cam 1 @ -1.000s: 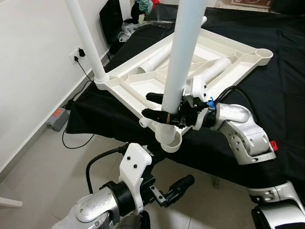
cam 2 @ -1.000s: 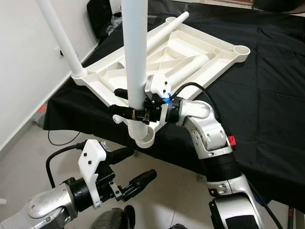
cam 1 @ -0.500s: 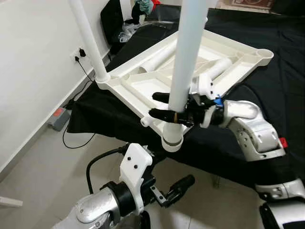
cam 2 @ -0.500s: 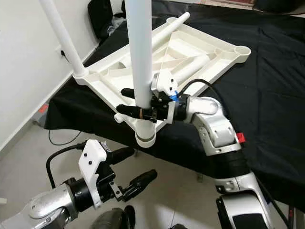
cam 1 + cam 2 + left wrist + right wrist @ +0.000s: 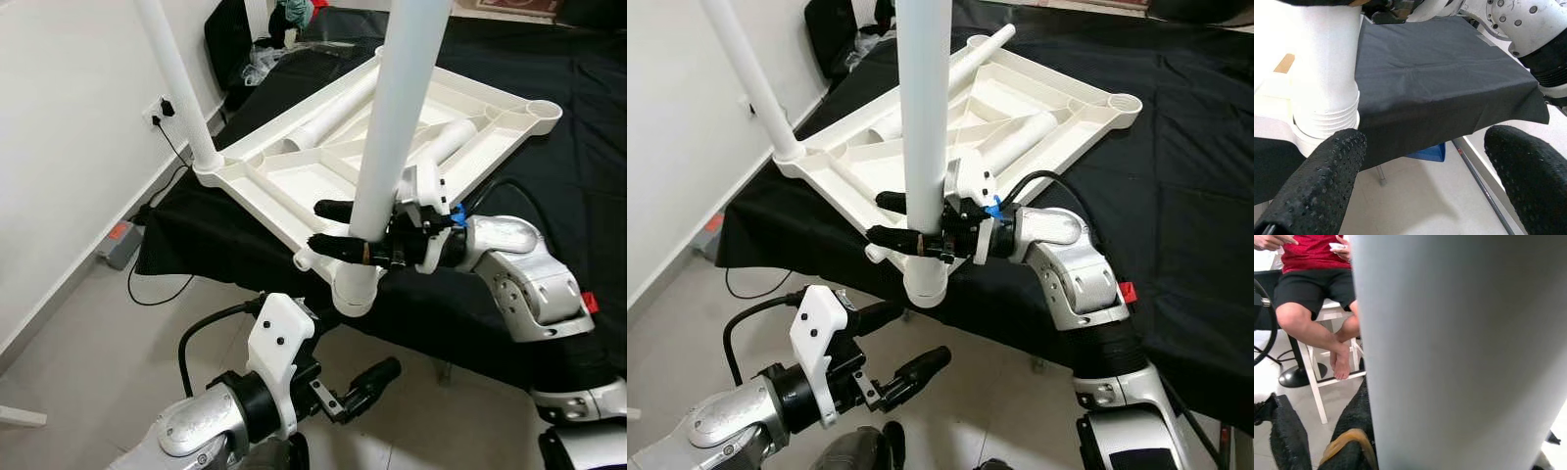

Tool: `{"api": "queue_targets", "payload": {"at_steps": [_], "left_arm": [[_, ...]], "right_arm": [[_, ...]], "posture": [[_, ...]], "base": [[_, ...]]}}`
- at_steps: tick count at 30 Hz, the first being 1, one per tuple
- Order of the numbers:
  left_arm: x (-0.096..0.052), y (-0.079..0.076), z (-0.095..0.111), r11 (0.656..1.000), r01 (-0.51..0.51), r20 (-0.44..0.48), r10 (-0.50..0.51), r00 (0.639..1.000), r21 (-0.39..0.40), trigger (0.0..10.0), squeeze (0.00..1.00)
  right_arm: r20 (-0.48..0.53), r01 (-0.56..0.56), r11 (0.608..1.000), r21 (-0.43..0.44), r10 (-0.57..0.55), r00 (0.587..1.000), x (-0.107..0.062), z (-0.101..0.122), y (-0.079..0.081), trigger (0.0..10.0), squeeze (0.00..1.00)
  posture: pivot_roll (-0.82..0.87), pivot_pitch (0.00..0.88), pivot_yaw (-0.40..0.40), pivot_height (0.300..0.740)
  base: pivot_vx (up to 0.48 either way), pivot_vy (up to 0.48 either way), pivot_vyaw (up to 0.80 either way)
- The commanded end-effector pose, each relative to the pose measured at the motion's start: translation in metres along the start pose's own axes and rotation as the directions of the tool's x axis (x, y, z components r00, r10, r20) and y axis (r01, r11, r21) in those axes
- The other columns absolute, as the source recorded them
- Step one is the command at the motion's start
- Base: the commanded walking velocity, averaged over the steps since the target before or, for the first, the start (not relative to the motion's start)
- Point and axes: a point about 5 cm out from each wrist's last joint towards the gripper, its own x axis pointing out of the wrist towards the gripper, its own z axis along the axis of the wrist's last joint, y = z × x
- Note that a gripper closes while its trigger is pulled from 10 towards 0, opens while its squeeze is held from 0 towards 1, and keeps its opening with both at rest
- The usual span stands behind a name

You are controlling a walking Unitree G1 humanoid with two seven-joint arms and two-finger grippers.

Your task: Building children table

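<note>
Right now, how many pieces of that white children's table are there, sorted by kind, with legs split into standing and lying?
White upright legs: 2
White loose legs lying in the upturned top: 2
White tabletop, upside down on the black cloth: 1
Total: 5 pieces

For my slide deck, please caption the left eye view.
Right claw grips the upright white plastic table leg in the upturned white tabletop's corner socket; left claw waits below.
</note>
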Motion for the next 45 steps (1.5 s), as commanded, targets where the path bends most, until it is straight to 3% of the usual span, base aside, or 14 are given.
{"api": "queue_targets", "payload": {"at_steps": [1, 5, 13, 18, 27, 31, 32, 33, 36, 37, 38, 45], "left_arm": [[-0.002, 0.001, -0.003, 1.0, -0.01, -0.013, 0.01, 1.0, 0.0, 10.0, 0.0], [-0.001, 0.002, -0.003, 1.0, -0.015, -0.008, 0.015, 1.0, 0.0, 10.0, 0.0], [0.0, 0.003, -0.002, 1.0, -0.023, -0.002, 0.023, 1.0, 0.002, 10.0, 0.0], [0.001, 0.007, 0.0, 0.999, -0.044, 0.005, 0.043, 0.999, 0.014, 10.0, 0.0], [0.002, 0.011, 0.001, 0.998, -0.055, 0.012, 0.055, 0.998, 0.02, 10.0, 0.0], [0.003, 0.012, 0.003, 0.998, -0.061, 0.019, 0.06, 0.998, 0.026, 10.0, 0.0], [0.003, 0.013, 0.004, 0.997, -0.068, 0.023, 0.067, 0.997, 0.029, 10.0, 0.0], [0.003, 0.013, 0.004, 0.997, -0.068, 0.023, 0.067, 0.997, 0.029, 10.0, 0.0], [0.003, 0.014, 0.004, 0.996, -0.078, 0.026, 0.077, 0.997, 0.031, 10.0, 0.0], [0.003, 0.014, 0.004, 0.996, -0.078, 0.026, 0.077, 0.997, 0.031, 10.0, 0.0], [0.003, 0.014, 0.004, 0.996, -0.079, 0.027, 0.078, 0.997, 0.032, 10.0, 0.0], [0.004, 0.016, 0.004, 0.995, -0.088, 0.03, 0.086, 0.996, 0.038, 10.0, 0.0]], "right_arm": [[-0.044, -0.016, 0.999, 0.039, 0.018, 0.999, 0.006, -0.014, 0.005, 10.0, 0.0], [-0.09, 0.177, 0.984, 0.028, -0.174, 0.981, 0.004, -0.021, -0.014, 10.0, 0.0], [-0.106, 0.248, 0.969, 0.007, -0.245, 0.964, 0.0, -0.023, -0.021, 10.0, 0.0], [-0.101, 0.346, 0.938, -0.01, -0.345, 0.933, -0.006, -0.026, -0.027, 10.0, 0.0], [-0.162, 0.397, 0.918, -0.015, -0.394, 0.905, -0.009, -0.034, -0.031, 10.0, 0.0], [-0.212, 0.482, 0.876, -0.007, -0.472, 0.856, -0.011, -0.04, -0.04, 10.0, 0.0], [-0.242, 0.528, 0.849, -0.002, -0.513, 0.823, -0.012, -0.044, -0.044, 10.0, 0.0], [-0.242, 0.528, 0.849, -0.002, -0.513, 0.823, -0.012, -0.044, -0.044, 10.0, 0.0], [-0.299, 0.645, 0.764, -0.002, -0.616, 0.729, -0.017, -0.052, -0.056, 10.0, 0.0], [-0.299, 0.645, 0.764, -0.002, -0.616, 0.729, -0.017, -0.052, -0.056, 10.0, 0.0], [-0.307, 0.676, 0.736, -0.006, -0.645, 0.7, -0.02, -0.053, -0.059, 10.0, 0.0], [-0.305, 0.735, 0.678, 0.007, -0.698, 0.648, -0.026, -0.053, -0.066, 10.0, 0.0]], "posture": [[0.19, 0.218, 0.047, 0.74], [0.18, 0.222, 0.045, 0.74], [0.19, 0.23, 0.042, 0.74], [0.18, 0.247, 0.044, 0.74], [0.17, 0.245, 0.043, 0.74], [0.18, 0.256, 0.037, 0.74], [0.17, 0.256, 0.038, 0.74], [0.17, 0.256, 0.038, 0.74], [0.17, 0.261, 0.035, 0.74], [0.17, 0.261, 0.035, 0.74], [0.17, 0.264, 0.033, 0.74], [0.17, 0.262, 0.034, 0.74]], "base": [[0.0, 0.0, 0.0], [0.0, 0.0, 0.0], [0.0, 0.0, 0.0], [0.0, 0.0, 0.0], [0.0, 0.0, 0.0], [0.0, 0.0, 0.0], [0.0, 0.0, 0.0], [0.0, 0.0, 0.0], [0.0, 0.0, 0.0], [0.0, 0.0, 0.0], [0.0, 0.0, 0.0], [0.0, 0.0, 0.0]]}}
